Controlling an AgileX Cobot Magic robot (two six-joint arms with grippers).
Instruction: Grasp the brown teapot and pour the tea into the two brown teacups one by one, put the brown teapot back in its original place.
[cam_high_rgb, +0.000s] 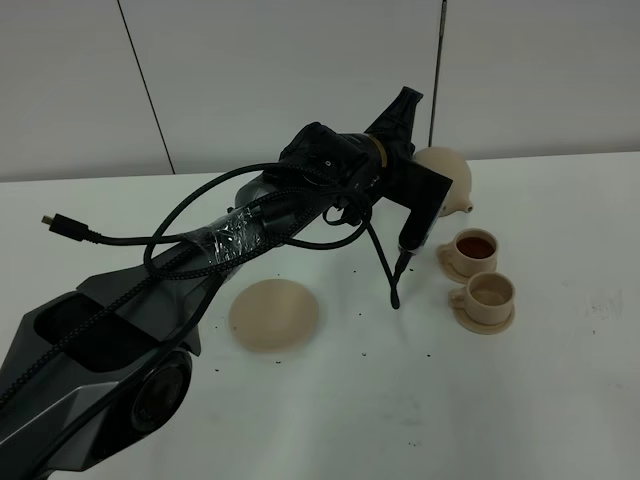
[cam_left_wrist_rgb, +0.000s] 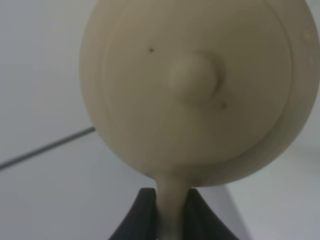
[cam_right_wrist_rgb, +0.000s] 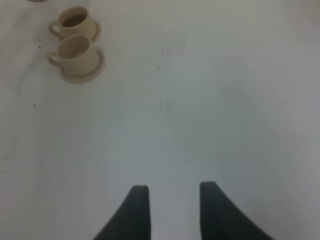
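Left wrist view: left gripper (cam_left_wrist_rgb: 170, 220) clenched on the thin loop handle of the squat matte beige-tan ceramic teapot (cam_left_wrist_rgb: 200, 85), knobbed lid towards the lens. The teapot is held off its flat round tan saucer plate (cam_high_rgb: 273, 314), just behind the two small tan cylindrical teacups (cam_high_rgb: 488, 296), and the plate lies well apart from those cups; right gripper (cam_right_wrist_rgb: 172, 210) spread, empty. Judged: rigid, brittle, probably weighty with tea, lid perhaps loose, so keep the hold at the handle and tilt slowly.

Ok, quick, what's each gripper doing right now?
Left gripper: closed on the brown teapot, by its handle.
Right gripper: open, holding nothing.
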